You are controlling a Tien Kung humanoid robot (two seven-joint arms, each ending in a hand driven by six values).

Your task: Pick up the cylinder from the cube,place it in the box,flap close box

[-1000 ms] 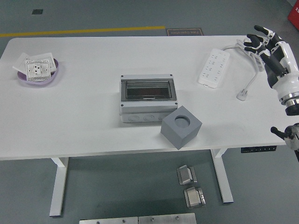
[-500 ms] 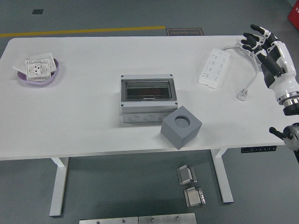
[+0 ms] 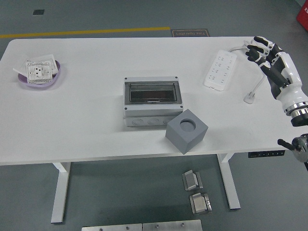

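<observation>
- There is one view only, from the head camera; no second view shares the scene with it.
- It sits high on the robot's side and looks forward and down over the white table [image 3: 86, 120].
- The table's near edge and legs show low in the picture, grey floor beyond the far edge.
- It stands well back: most of the tabletop fits, with the right hand [image 3: 269, 55] at the right edge.
</observation>
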